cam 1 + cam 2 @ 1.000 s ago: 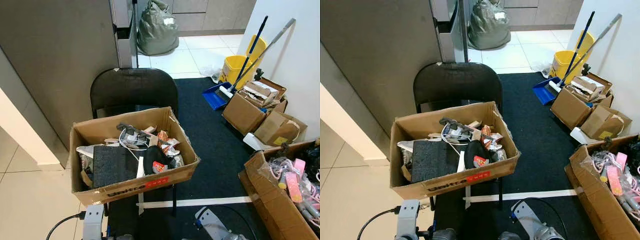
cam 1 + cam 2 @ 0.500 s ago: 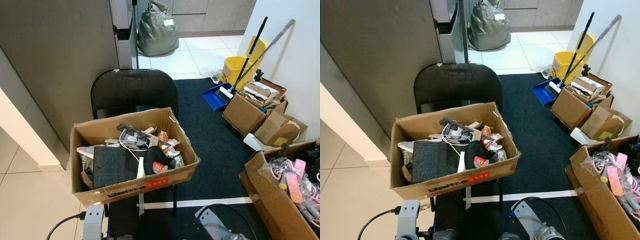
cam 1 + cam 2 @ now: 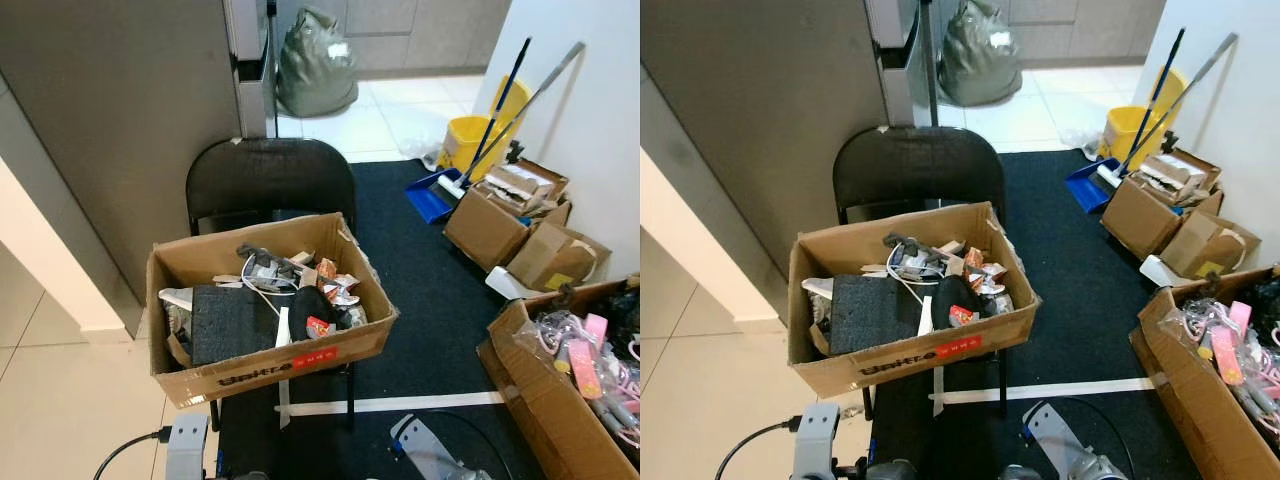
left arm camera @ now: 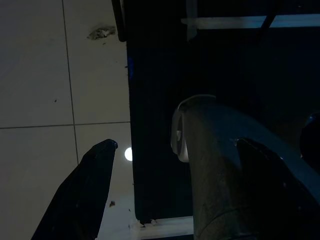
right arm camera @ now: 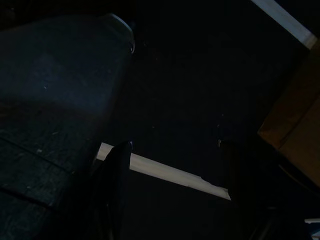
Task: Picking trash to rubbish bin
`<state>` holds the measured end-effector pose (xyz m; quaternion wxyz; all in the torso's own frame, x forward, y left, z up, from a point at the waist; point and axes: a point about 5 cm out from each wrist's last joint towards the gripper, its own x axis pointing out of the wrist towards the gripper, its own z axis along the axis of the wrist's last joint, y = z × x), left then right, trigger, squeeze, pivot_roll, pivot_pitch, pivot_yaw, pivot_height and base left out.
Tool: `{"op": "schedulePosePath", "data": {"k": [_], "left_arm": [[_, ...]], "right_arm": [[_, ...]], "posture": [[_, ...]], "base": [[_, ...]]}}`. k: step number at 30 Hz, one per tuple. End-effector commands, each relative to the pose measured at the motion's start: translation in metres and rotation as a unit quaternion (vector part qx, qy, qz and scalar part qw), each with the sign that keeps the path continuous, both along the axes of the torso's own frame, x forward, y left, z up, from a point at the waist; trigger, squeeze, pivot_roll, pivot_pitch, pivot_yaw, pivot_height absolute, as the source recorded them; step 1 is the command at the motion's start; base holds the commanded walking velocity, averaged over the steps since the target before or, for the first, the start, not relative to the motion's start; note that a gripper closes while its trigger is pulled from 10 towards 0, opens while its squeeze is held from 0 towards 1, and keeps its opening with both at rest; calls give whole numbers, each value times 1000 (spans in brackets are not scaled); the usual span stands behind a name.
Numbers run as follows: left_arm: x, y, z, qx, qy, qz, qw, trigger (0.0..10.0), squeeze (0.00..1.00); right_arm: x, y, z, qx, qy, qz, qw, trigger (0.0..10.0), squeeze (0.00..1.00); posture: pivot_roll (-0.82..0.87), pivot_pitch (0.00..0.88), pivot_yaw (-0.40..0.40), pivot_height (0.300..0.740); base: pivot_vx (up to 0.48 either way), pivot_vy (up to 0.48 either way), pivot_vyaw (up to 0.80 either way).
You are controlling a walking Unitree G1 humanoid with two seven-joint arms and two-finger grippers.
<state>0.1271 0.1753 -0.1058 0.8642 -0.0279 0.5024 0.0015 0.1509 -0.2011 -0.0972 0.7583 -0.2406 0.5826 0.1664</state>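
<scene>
Dark blue carpet point(image 3: 430, 290) lies beneath both idle grippers, left point(image 4: 175, 165) and right point(image 5: 172, 165), fingers apart; ahead, a trash-filled brown cardboard box point(image 3: 265, 365) rests on a black folding chair point(image 3: 268, 180).

We take the chair point(image 3: 270, 180) as our landmark. On its seat sits an open box point(image 3: 265, 360) with trash point(image 3: 300, 285) in it. Behind the chair a stuffed bag point(image 3: 315, 62) rests on the floor. To its right stand a bucket point(image 3: 470, 140) and more boxes point(image 3: 490, 225). A carpet point(image 3: 420, 290) lies under the chair.
</scene>
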Motion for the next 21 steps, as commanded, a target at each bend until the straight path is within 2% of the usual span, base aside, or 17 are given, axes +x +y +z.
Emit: {"op": "schedulePosePath", "data": {"k": [1,21], "left_arm": [[-16,0,-5,5,34,-9,999,10000,0],[-14,0,-5,6,35,-14,999,10000,0]], "right_arm": [[-5,3,-2,4,8,3,1000,10000,0],[0,-2,0,-4,4,6,1000,10000,0]], "posture": [[50,23,6,740],[44,19,5,740]], "base": [[-292,0,0],[-295,0,0]]}}
